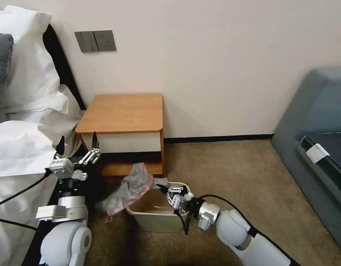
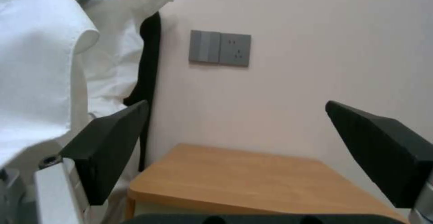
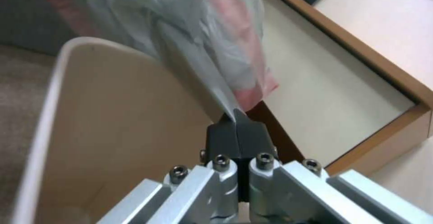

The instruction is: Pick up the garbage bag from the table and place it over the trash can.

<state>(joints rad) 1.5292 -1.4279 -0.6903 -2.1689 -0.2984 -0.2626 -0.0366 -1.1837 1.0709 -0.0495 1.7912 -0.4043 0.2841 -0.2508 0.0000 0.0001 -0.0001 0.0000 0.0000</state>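
Observation:
The garbage bag (image 1: 130, 187) is a crumpled grey film with a pink edge, hanging over the left rim of the cream trash can (image 1: 155, 220) on the carpet. My right gripper (image 1: 162, 188) reaches over the can's opening and is shut on the bag's edge; in the right wrist view the black pads (image 3: 223, 137) pinch the bag (image 3: 203, 31) above the can's rim (image 3: 56, 82). The left gripper (image 1: 78, 143) stands open and holds nothing, raised in front of the table (image 1: 122, 111), whose top is bare. Its wrist view looks past the left gripper (image 2: 243, 142) onto the table (image 2: 252, 180).
A bed with white linen (image 1: 19, 122) and pillows lies close on the left, beside the left arm. A grey sofa (image 1: 318, 147) stands at the right. Wall sockets (image 1: 95, 40) sit above the table. Open carpet (image 1: 229, 173) lies between can and sofa.

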